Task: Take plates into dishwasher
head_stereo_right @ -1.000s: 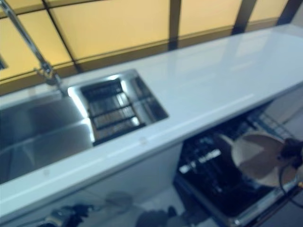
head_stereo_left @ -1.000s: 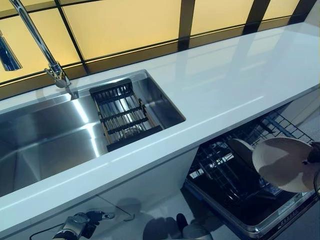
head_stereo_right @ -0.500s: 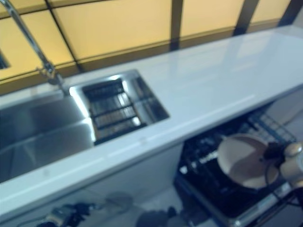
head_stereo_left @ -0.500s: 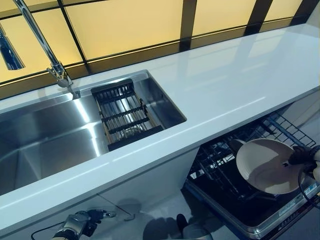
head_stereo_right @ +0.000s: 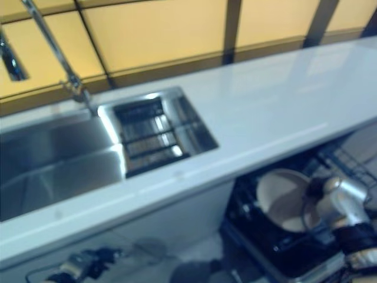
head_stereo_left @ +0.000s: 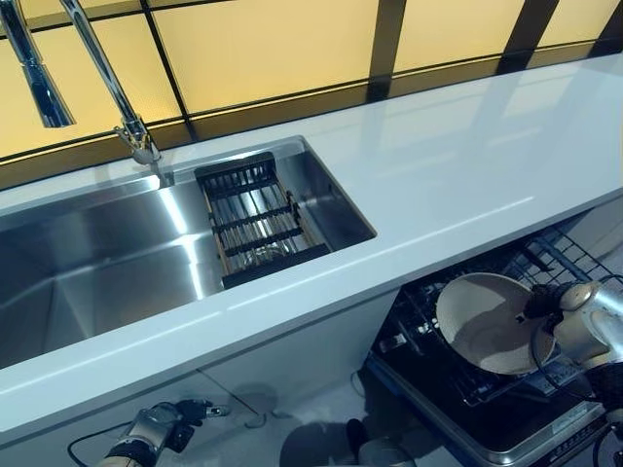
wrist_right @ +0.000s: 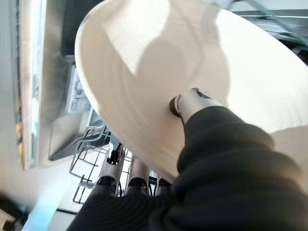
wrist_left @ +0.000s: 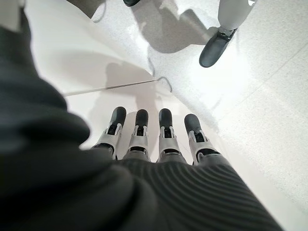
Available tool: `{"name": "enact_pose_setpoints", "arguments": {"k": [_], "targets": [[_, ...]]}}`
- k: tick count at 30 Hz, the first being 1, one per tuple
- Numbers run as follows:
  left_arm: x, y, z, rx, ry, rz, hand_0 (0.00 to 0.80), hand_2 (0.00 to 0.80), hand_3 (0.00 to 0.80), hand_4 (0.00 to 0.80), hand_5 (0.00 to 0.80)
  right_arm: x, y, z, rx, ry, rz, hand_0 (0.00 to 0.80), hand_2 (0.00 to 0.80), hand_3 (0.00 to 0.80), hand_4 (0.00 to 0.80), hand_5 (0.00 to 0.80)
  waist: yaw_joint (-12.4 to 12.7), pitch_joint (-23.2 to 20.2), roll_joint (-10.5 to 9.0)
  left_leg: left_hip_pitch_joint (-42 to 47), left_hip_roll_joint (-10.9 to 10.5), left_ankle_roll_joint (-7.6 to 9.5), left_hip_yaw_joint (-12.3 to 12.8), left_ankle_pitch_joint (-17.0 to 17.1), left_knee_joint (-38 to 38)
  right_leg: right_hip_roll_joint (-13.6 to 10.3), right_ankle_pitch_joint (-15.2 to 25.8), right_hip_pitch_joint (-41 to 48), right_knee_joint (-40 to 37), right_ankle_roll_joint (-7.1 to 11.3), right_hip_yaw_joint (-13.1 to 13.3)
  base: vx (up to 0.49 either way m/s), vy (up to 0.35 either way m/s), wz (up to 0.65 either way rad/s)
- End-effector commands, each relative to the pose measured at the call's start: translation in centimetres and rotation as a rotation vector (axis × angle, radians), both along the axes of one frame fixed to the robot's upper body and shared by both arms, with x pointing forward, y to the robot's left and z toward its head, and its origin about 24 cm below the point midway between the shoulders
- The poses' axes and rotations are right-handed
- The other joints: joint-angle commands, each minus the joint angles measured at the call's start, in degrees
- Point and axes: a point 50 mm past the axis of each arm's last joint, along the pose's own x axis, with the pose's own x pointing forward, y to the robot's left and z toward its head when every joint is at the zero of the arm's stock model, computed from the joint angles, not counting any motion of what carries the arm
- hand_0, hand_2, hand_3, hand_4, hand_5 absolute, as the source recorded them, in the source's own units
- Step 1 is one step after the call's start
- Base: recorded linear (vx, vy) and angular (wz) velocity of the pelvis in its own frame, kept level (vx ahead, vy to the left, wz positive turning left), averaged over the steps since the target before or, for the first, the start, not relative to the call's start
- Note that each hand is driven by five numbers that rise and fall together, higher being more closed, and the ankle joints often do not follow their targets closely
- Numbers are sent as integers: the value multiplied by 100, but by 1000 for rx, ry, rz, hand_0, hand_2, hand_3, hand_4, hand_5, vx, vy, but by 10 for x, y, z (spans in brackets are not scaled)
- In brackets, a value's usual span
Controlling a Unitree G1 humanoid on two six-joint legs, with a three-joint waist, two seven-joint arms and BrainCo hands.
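plate (head_stereo_left: 487, 323) moved lower into dishwasher rack (head_stereo_left: 458, 375); one plate; right hand (head_stereo_left: 574, 316) pinching

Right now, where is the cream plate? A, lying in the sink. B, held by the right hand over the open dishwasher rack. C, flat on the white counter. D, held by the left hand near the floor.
B: the right hand pinches the plate above the dishwasher rack.

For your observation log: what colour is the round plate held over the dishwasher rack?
Plain cream-white round plate, unpatterned; the right wrist view shows it best.
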Motion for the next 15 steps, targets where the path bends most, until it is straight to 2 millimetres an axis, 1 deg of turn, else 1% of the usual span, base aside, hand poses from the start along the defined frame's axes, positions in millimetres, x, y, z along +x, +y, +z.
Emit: {"name": "enact_pose_setpoints", "arguments": {"k": [1,4,8,12,15], "targets": [[30,6,17,56,-65,-54,0,0,0,0,0,20,3,19,-164,-5,-19,800,800,800,800,800,312,-30,-282,160,52,136,-143,-165,21,-314,-181,140,21,423,-216,-14,3,10],[32,3,17,54,-65,-72,0,0,0,0,0,21,-1,16,-262,56,-37,800,800,800,800,800,394,-15,-267,151,52,135,-187,-165,21,-330,-190,160,21,420,-273,-12,-1,6],[32,0,16,54,-61,-91,0,0,0,0,0,21,-4,15,-345,103,-58,800,800,800,800,800,464,-24,-257,135,55,134,-229,-168,21,-344,-202,169,21,419,-318,-8,-5,7],[32,-3,15,53,-60,-118,0,0,0,0,0,23,-2,9,-361,137,-82,800,800,800,800,800,553,-36,-236,110,56,124,-289,-161,21,-361,-203,165,21,419,-355,-6,1,7],[32,-7,13,51,-63,-130,0,0,0,0,0,26,5,3,-344,165,-92,800,800,800,800,800,600,-40,-220,105,47,122,-314,-163,21,-378,-209,167,21,419,-379,0,8,2]]}}
